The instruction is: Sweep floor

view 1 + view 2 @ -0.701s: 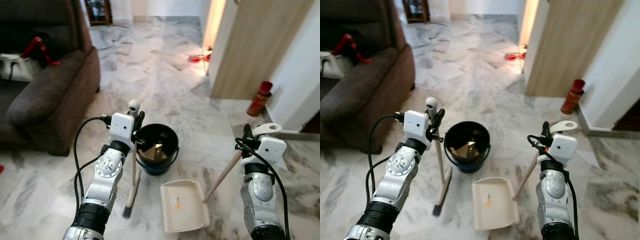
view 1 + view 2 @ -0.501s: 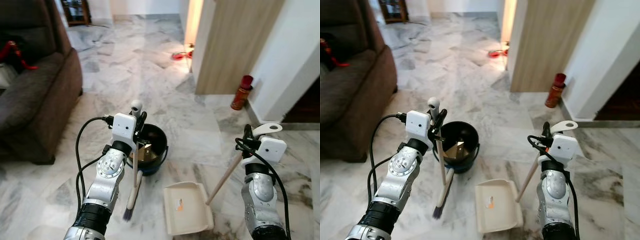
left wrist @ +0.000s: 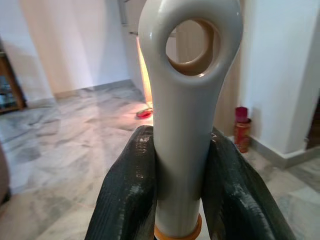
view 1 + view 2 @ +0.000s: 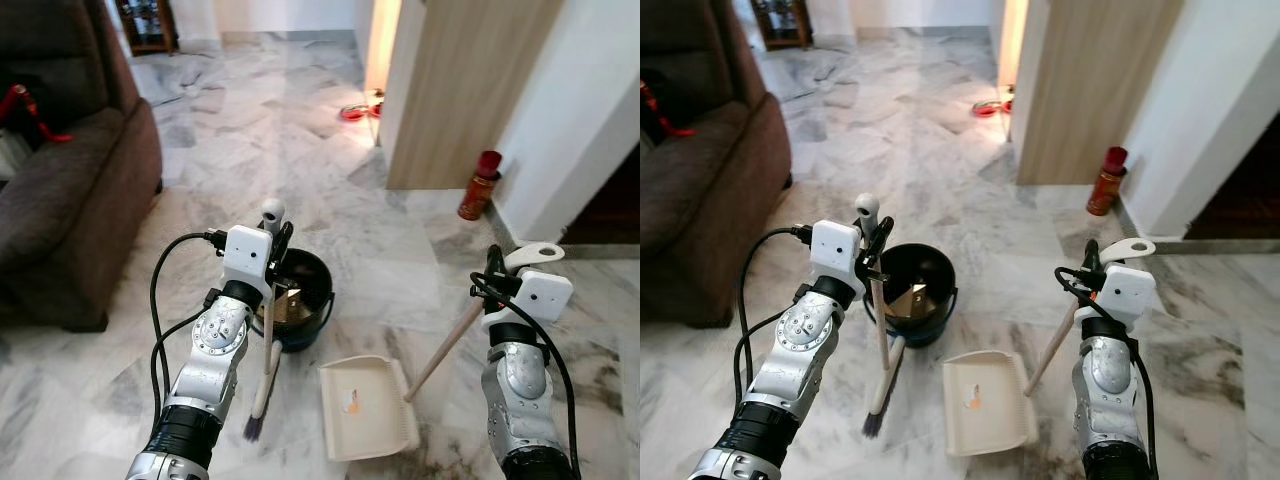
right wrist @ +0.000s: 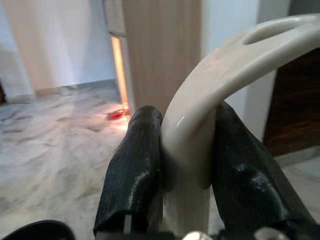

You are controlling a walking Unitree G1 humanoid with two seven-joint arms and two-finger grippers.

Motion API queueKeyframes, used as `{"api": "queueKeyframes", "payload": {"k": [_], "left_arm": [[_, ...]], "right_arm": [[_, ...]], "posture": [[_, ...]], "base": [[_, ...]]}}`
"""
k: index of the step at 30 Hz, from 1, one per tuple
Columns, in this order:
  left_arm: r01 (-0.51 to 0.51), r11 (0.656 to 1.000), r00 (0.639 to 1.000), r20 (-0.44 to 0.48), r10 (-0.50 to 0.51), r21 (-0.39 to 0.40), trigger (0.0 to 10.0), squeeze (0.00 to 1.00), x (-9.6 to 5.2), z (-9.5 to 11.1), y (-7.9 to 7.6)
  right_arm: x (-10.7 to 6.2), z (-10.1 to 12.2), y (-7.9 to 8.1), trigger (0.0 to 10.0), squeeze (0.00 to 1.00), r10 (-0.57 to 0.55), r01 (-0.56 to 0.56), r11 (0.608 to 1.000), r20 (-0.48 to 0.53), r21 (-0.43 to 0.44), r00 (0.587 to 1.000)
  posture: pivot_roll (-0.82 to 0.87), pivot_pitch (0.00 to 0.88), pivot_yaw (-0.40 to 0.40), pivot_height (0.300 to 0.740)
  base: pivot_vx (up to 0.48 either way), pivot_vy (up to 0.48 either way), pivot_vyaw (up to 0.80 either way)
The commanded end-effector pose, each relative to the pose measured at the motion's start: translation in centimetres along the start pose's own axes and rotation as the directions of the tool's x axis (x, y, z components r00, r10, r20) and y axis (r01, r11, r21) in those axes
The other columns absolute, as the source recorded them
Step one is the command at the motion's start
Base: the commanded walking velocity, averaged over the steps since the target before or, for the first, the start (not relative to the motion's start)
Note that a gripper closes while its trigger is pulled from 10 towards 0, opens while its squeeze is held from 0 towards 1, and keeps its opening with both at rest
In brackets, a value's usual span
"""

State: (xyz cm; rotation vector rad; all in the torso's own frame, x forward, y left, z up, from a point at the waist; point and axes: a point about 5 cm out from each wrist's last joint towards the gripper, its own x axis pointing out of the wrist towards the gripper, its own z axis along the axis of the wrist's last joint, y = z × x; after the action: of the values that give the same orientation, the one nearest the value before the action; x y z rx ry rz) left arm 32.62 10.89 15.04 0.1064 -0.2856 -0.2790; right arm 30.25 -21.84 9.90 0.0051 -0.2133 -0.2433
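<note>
The dustpan [image 4: 366,409] had slid slightly left on the marble floor [image 4: 300,140] since the earlier frame. Lower left, the left gripper [image 4: 277,236] was clamped on the broom [image 4: 266,330] beside the black bucket [image 4: 300,300]; lower right, the right gripper [image 4: 496,268] clasped the dustpan handle [image 4: 448,345].

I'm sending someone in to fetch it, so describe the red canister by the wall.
Find the tall wooden panel right of the marble floor. Where it meets the white wall, a slim red canister stands upright on the floor, unlike the flat red thing lying farther back.
</note>
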Motion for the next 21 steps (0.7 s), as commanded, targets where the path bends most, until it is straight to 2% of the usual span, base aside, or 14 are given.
{"api": "queueKeyframes", "payload": {"k": [1, 13, 21], "left_arm": [[0.009, 1.0, 1.0, 0.03, -0.01, 0.012, 10.0, 0.0, 0.34, 0.52, -0.02], [0.006, 1.0, 1.0, 0.007, -0.006, 0.016, 10.0, 0.0, 0.36, -0.07, 0.38], [-0.002, 0.999, 1.0, 0.016, 0.001, 0.04, 10.0, 0.0, 0.61, 0.16, 0.4]], "right_arm": [[0.18, 0.33, -0.04, 10.0, 0.0, 0.0, 0.0, 1.0, 0.017, -0.002, 1.0], [0.08, 0.13, 0.2, 10.0, 0.0, 0.01, -0.01, 1.0, 0.01, -0.012, 1.0], [0.18, 0.37, -0.31, 10.0, 0.0, -0.003, 0.003, 1.0, 0.019, -0.015, 1.0]], "posture": [[0.1, 0.046, -0.012, 0.74], [0.1, 0.04, -0.015, 0.74], [0.1, 0.035, -0.02, 0.74]], "base": [[0.0, 0.0, -0.8], [0.0, 0.0, -0.8], [0.0, 0.0, -0.8]]}}
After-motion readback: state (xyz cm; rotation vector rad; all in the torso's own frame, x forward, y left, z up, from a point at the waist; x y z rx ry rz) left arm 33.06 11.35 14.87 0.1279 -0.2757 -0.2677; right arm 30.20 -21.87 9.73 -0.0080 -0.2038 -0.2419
